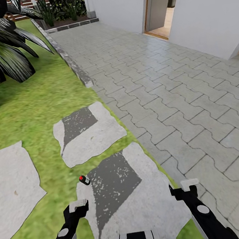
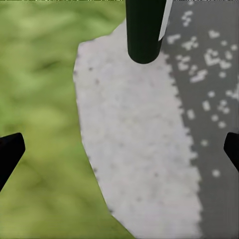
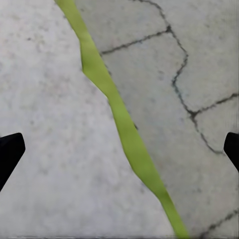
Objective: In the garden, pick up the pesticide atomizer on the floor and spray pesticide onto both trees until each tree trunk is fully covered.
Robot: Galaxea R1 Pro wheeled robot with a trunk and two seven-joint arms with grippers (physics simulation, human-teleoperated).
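Left gripper [image 1: 78,205] and right gripper [image 1: 190,184], spread wide, hold nothing; pesticide atomizer [image 1: 84,180] at lower centre-left awaits pickup; nothing sprayed.

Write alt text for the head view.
A small dark atomizer with a red cap lies at the edge of a pale stepping stone, just ahead of the left gripper. Lawn spreads left, grey paving right; the right gripper hovers empty.
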